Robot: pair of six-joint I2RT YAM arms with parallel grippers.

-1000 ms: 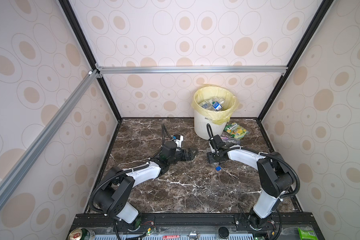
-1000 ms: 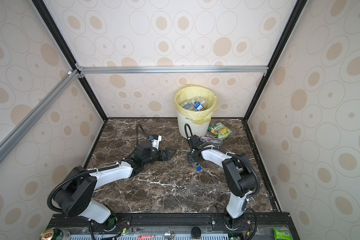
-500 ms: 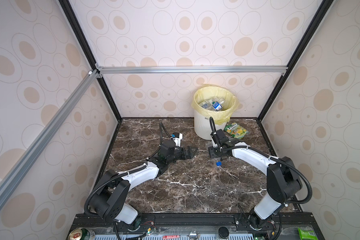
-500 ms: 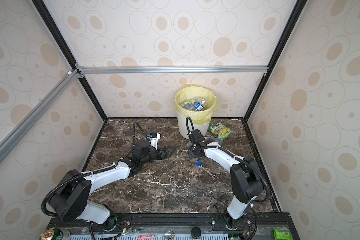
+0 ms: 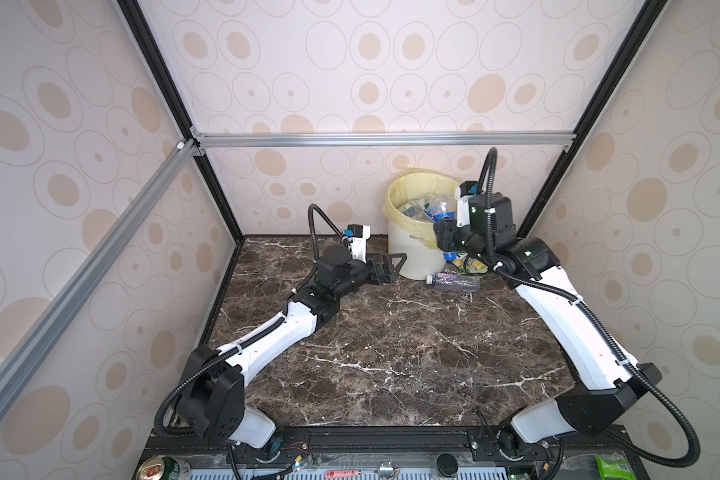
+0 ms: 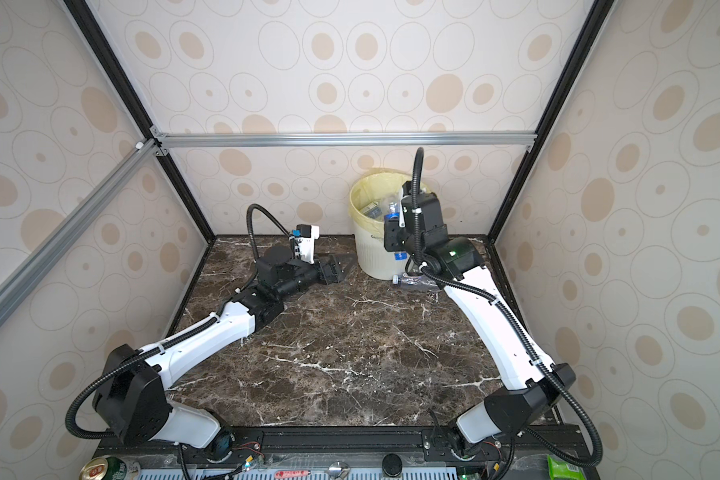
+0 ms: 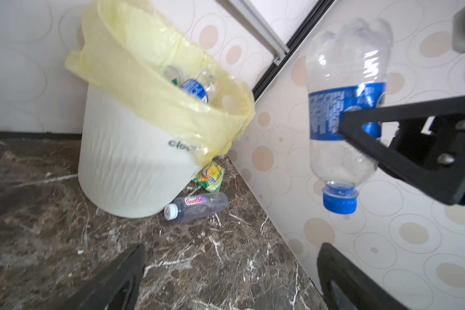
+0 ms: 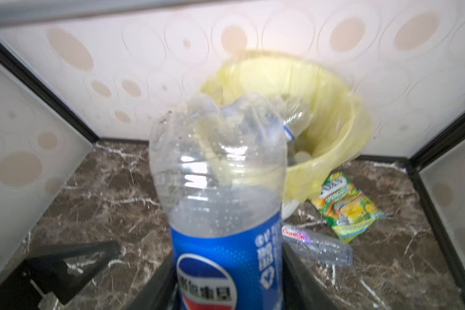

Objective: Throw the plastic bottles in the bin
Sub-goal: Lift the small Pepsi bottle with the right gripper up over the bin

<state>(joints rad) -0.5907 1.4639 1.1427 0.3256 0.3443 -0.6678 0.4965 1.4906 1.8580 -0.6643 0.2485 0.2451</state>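
1. The right gripper (image 5: 447, 239) pinches the bottle (image 7: 344, 107) at its label, cap down, just short of the bin (image 7: 124, 161) rim (not yet over the opening); released here, it likely falls outside
2. The bin looks nearly full, so the bottle may bounce off those inside
3. The left gripper (image 5: 385, 268), jaws spread and empty, sits about rim-high beside the bin; a second bottle (image 7: 196, 205) lies at the bin's foot, and a careless swing could knock either
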